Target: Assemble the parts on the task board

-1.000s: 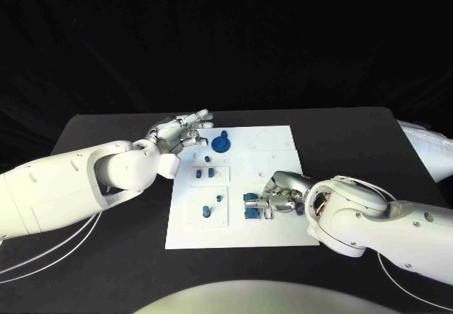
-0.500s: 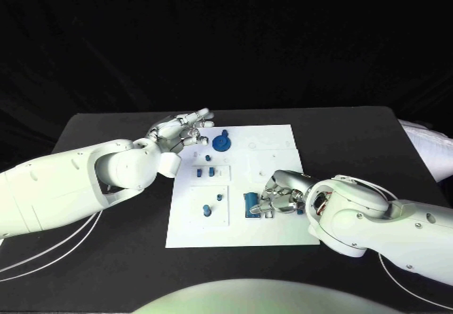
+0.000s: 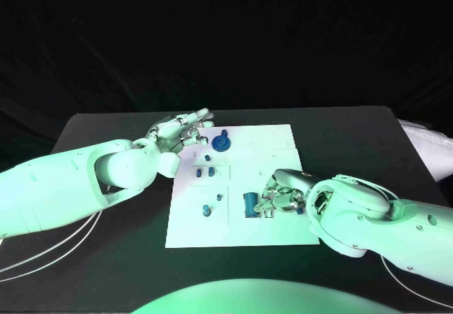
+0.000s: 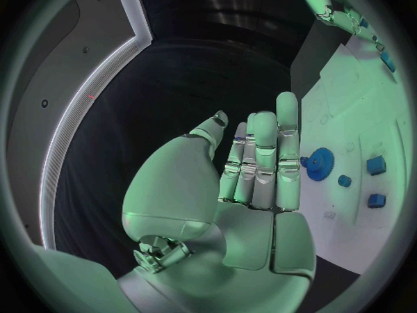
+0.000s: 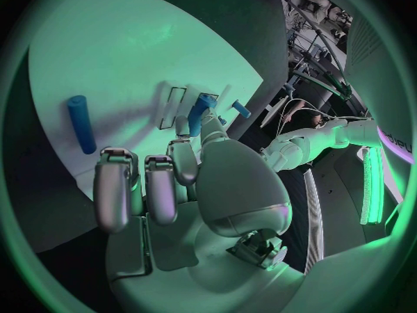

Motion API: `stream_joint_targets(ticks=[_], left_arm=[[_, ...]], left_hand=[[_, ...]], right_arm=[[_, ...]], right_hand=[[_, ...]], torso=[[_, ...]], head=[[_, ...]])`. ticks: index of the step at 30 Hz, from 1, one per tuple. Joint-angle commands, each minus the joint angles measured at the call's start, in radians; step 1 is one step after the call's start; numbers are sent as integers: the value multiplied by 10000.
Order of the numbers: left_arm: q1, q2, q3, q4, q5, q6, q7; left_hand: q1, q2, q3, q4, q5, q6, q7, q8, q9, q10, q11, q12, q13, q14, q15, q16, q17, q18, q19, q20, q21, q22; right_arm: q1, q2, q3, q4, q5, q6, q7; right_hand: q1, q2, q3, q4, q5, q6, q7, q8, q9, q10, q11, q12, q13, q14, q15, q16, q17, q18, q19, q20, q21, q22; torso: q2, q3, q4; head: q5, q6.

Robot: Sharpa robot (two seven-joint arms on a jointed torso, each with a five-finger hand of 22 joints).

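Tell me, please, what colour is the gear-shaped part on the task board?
The gear-shaped part is blue, clearest in the left wrist view, beside the left hand.

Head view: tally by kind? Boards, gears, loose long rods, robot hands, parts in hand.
task board: 1
blue gear: 1
long blue rod: 1
robot hands: 2, the left robot hand and the right robot hand
parts in hand: 0
Total: 5
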Motion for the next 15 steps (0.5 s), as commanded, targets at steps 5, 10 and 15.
stream_joint_targets(ticks=[5,10,15], left_arm=[[-6,9,5,7,-33,190,29],[-6,11,5,19,-33,187,33],[-6,11,5,39,-36,192,39]], left_hand=[[0,1,-69,-15,44,-83,16,27,-16,-96,-3,37,-7,-46,3,15,-9,109,-55,10,-1,-13],[0,1,-69,-15,44,-83,16,27,-16,-96,-3,37,-7,-46,3,15,-9,109,-55,10,-1,-13],[0,1,-69,-15,44,-83,16,27,-16,-96,-3,37,-7,-46,3,15,-9,109,-55,10,-1,-13]], right_arm=[[233,-917,12,504,642,-514,214],[499,-1729,13,655,432,-457,203],[566,-2142,4,643,-176,-243,122]], right_hand=[[-243,-115,-49,138,722,-455,157,-357,-41,-139,66,-504,-372,781,78,19,1254,-166,54,-23,-81,-123],[112,-31,155,-71,852,-762,330,-693,-212,-327,213,-804,-547,789,209,45,1314,-165,36,90,-96,-133],[156,7,225,-96,920,-654,321,-709,-245,-322,214,-807,-536,790,223,48,1322,-173,51,121,-67,-80]], torso=[[-11,-3,-39],[-19,-22,-41],[-3,-1,-45]], head=[[-108,51],[-226,97],[-274,129]])
